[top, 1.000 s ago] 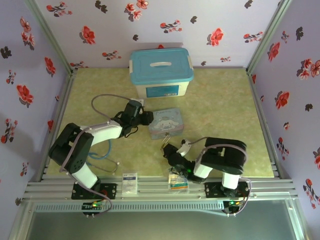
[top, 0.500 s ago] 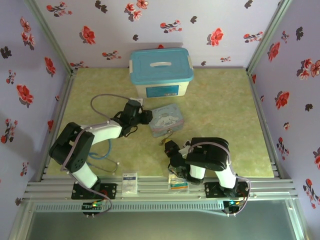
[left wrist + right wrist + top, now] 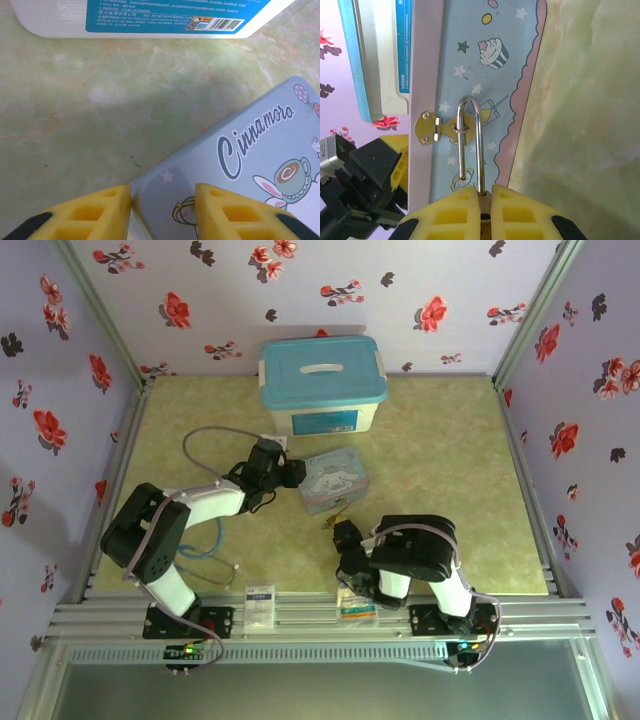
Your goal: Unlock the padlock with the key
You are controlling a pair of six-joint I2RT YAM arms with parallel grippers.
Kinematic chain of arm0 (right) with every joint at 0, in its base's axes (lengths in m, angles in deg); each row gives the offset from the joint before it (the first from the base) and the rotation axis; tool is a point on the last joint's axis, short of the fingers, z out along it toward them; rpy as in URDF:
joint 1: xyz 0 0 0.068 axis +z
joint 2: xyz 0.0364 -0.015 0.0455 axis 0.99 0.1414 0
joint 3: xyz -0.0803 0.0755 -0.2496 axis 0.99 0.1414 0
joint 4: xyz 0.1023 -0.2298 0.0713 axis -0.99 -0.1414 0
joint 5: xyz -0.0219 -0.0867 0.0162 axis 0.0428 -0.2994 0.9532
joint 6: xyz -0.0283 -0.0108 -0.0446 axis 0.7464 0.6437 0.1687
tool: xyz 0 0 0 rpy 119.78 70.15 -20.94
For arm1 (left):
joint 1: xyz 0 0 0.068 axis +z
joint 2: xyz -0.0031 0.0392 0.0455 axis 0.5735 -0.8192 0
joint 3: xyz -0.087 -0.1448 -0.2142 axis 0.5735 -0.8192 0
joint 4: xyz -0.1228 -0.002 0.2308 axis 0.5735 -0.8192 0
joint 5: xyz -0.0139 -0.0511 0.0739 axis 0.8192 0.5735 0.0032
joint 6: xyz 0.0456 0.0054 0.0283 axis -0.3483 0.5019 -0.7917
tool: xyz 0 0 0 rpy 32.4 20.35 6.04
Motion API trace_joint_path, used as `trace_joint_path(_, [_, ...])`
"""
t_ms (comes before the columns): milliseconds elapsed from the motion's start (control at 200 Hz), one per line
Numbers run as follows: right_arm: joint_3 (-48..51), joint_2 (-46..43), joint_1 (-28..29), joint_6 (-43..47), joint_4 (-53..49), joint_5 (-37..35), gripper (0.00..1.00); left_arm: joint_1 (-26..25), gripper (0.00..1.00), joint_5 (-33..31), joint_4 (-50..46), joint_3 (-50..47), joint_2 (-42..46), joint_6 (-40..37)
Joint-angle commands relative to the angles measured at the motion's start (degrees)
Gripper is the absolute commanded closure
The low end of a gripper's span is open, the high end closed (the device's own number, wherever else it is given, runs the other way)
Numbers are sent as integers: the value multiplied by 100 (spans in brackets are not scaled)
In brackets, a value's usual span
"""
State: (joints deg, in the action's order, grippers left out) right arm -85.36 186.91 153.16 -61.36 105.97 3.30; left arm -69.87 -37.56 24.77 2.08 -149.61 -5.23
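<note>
Pinching the padlock (image 3: 480, 150) by its body with the right hand (image 3: 485, 200), pads pressed together on it, a little brass visible in the slit. Hanging by its shackle through the hasp (image 3: 432, 127) on the front wall of the cartoon tin (image 3: 492, 55), at the tin's 6 o'clock edge in the top view.

Probably light and stiff, but small and smooth, so easy to twist out of the pads. Better to grip flat on the two wide faces of the body, not on the thin shackle, leaving the keyhole end free. Likely to drag the light tin along if pulled.

Straddling the tin's 9 o'clock corner with the left hand (image 3: 162, 210), fingers spread, one beside the wall and one over the lid. Cannot tell whether pressing.

In the right wrist view: short leg of the shackle ending free above the pads, so perhaps already released, though not sure. Reduced to a brass speck in the top view, but there the layout is plain, with the blue-lidded box (image 3: 322, 385) at the tin's 12 o'clock. In the left wrist view: lid lettering, box label, green worktop (image 3: 75, 125).
</note>
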Motion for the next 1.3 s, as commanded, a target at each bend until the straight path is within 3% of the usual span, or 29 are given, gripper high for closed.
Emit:
trace_joint_path(0, [-111, 262, -126, -122, -619, -419, 100, 64, 63, -269, -941, -253, -366, -209])
trace_joint_path(95, [-279, 351, -115, -342, -623, -599, 100, 68, 63, -270, -961, -248, -311, -242])
trace_joint_path(215, [-357, 87, -189, 191, -627, -750, 100, 68, 63, -284, -1049, -192, -284, -291])
trace_joint_path(440, [1, 62, -279, -280, -626, -942, 100, 68, 63, -292, -1078, -138, -308, -280])
trace_joint_path(730, [-9, -518, -426, 683, -626, -711, 100, 68, 63, -359, -1085, -150, -298, -272])
trace_joint_path(950, [345, -726, -533, 652, -626, -644, 100, 64, 63, -354, -1173, -18, -325, -266])
trace_joint_path(1075, [553, -1000, -756, 976, -632, -133, 100, 74, 56, -350, -1254, 116, -268, -263])
trace_joint_path(1295, [1362, -2472, -2347, 1021, -2082, 2538, 100, 73, 40, -73, -1442, 616, -37, -258])
